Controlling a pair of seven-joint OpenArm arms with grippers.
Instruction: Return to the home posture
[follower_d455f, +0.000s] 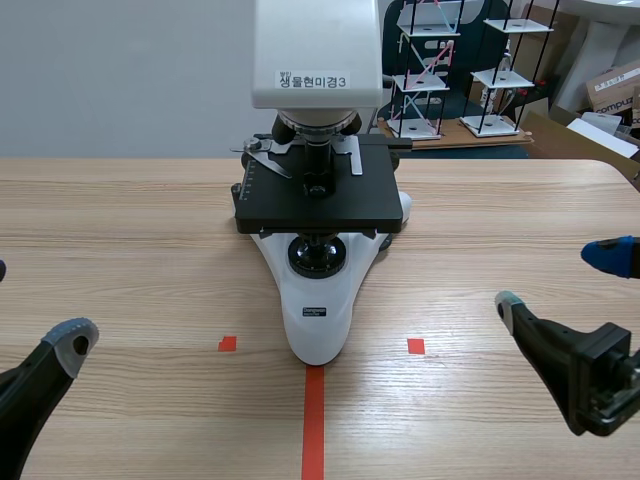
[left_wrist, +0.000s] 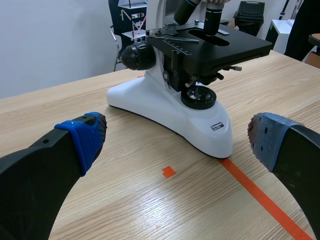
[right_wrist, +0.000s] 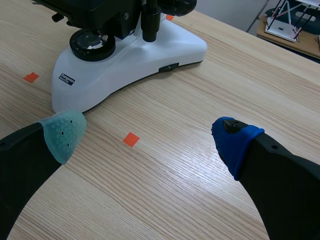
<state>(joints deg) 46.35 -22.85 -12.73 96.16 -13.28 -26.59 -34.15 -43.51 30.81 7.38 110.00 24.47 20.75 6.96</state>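
Black left pincer (left_wrist: 175, 140) and right pincer (right_wrist: 147, 136), both wide and empty; white-and-black microscope (follower_d455f: 315, 310) stands ahead on wooden counter (follower_d455f: 150, 230) (clearance presumably suits home posture).

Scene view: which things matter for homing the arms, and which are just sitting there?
Belongs to the job:
- left gripper, open, holding nothing
- right gripper, open, holding nothing

Just there:
- microscope, mid-table between the grippers, apart from both
- table
- shelf models, behind the table
- cardboard box, background
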